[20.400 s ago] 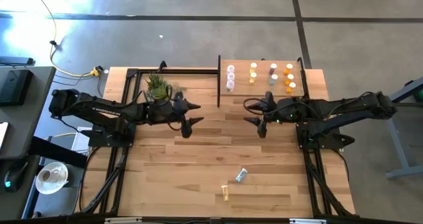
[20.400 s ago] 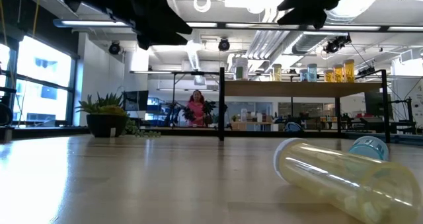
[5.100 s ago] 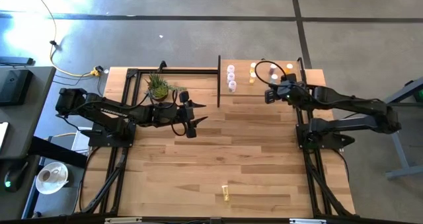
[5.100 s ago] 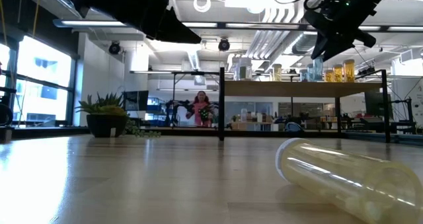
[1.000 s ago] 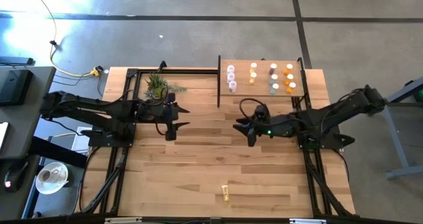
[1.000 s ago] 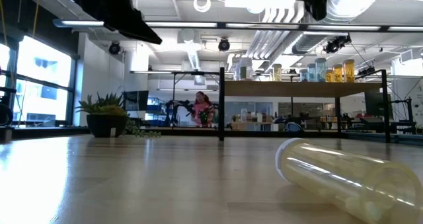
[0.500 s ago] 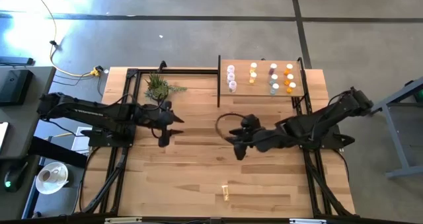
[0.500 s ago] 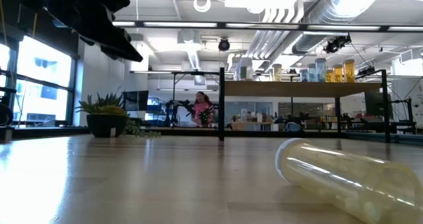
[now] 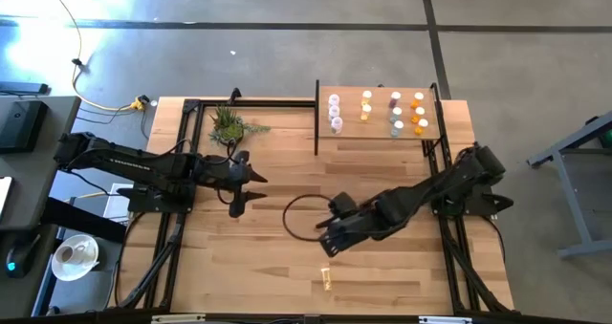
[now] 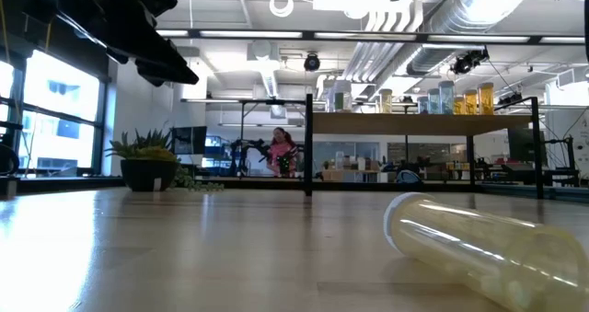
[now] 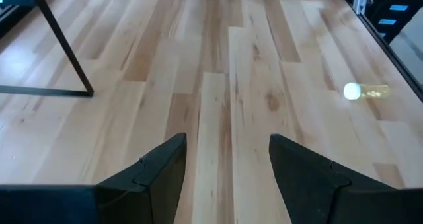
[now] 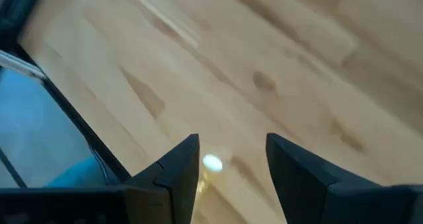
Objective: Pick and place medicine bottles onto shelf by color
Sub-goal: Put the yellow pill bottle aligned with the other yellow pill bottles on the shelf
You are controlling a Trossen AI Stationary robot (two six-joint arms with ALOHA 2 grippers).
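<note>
One yellow medicine bottle (image 9: pixel 326 279) with a white cap lies on its side near the table's front edge, large in the low view (image 10: pixel 479 248). Several more bottles (image 9: pixel 395 111) stand in colour rows on the shelf (image 9: pixel 378 129) at the far right. My right gripper (image 9: pixel 323 247) hangs open, slanting down, just beyond the lying bottle; the bottle's cap (image 12: pixel 211 162) shows between its fingers, farther off. My left gripper (image 9: pixel 247 192) is open and empty over the table's left half, and the bottle (image 11: pixel 365 91) lies well away from it.
A small potted plant (image 9: pixel 229 125) stands at the far left, well to the left of the black frame post (image 9: pixel 316 114) at the shelf's left end. Bare planked tabletop (image 9: pixel 287 267) lies around the fallen bottle. A person (image 10: pixel 281 151) is in the room beyond.
My right gripper has swung from near the shelf toward the table's near edge and leftward, tipping downward, and now stands close to the lying yellow bottle. My left gripper has sunk a little and drawn back toward the left. The bottle has not moved.
</note>
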